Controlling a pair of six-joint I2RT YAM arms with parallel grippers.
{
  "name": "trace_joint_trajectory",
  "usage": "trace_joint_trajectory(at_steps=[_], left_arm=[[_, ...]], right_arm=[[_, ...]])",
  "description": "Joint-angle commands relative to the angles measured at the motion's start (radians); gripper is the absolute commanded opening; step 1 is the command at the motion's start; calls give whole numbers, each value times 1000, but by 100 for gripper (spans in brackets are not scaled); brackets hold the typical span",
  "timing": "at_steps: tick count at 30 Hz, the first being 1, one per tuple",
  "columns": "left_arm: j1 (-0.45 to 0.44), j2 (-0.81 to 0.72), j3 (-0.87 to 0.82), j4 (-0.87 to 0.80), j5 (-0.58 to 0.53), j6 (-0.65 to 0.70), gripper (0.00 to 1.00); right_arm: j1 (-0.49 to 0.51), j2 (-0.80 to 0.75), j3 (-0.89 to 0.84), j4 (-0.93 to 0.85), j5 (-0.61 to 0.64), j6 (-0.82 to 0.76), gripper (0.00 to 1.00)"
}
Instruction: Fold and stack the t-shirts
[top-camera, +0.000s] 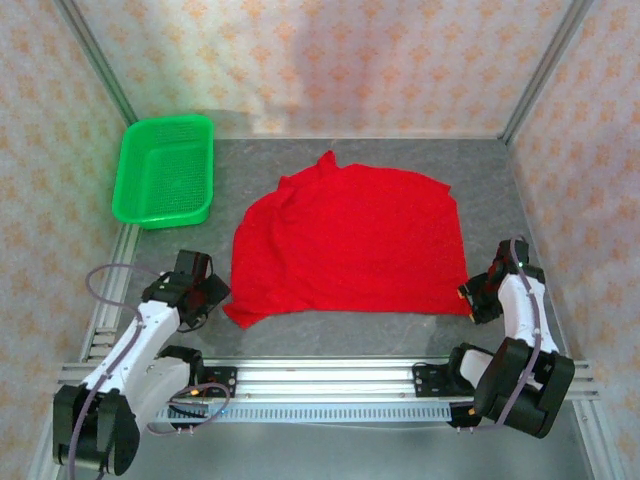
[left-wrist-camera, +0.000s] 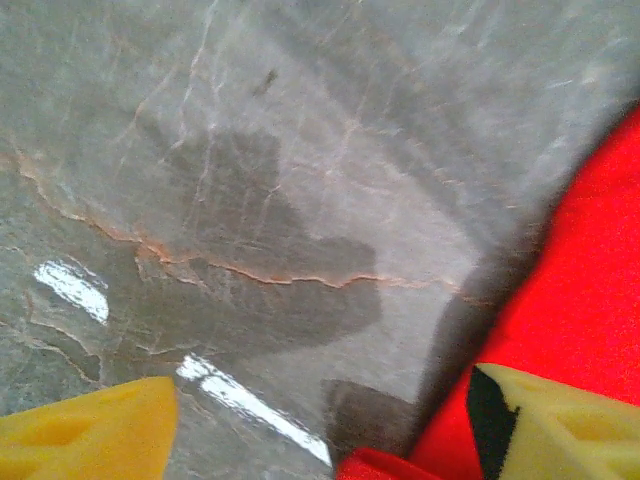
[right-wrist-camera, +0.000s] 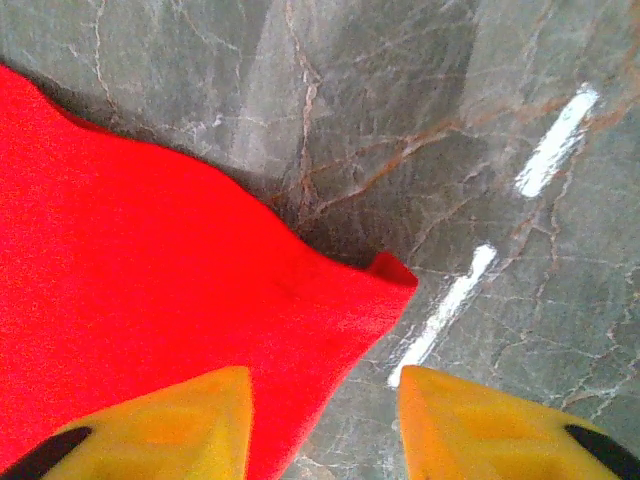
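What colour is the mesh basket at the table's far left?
Bright green; the basket shows best in the top external view.

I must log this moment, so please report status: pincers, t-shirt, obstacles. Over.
Left pincer open at the t-shirt, near-left corner. Right pincer open over near-right corner. Shirt spread out, not folded. Green basket far left, apart from it.

Probably a robotics lab cell: aluminium rails (top-camera: 330, 385) and patterned wall panels (top-camera: 330, 50) enclose a grey marbled tabletop (top-camera: 480, 170).
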Motion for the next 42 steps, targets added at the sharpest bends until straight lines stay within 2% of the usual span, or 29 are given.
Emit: trace_joint_trajectory(at_steps=[1,6,13,16,22,31,37,40,42], left_arm=[[0,-36,72,-77,-27,-42,80],[0,30,109,-85,88,-49,80],[-3,158,130,-111,237,-16,73],[-4,170,132,-128,247,5,71],[-5,177,65,-53,302,-31,66],[-7,206,38,27,291,-46,60],[-7,260,28,134,293,-53,42],[-8,288,32,148,295,-32,20],[-10,262,41,138,302,-27,10]], right_arm=[[0,-37,49,-79,30,2,55],[1,-46,59,-121,18,5,57],[1,-46,45,-135,34,4,57],[1,-42,38,-131,38,6,58],[1,-37,34,-121,46,9,58],[1,-18,29,-84,44,9,58],[1,2,22,-52,46,13,58],[1,17,24,-44,43,13,57],[1,17,28,-52,41,9,56]])
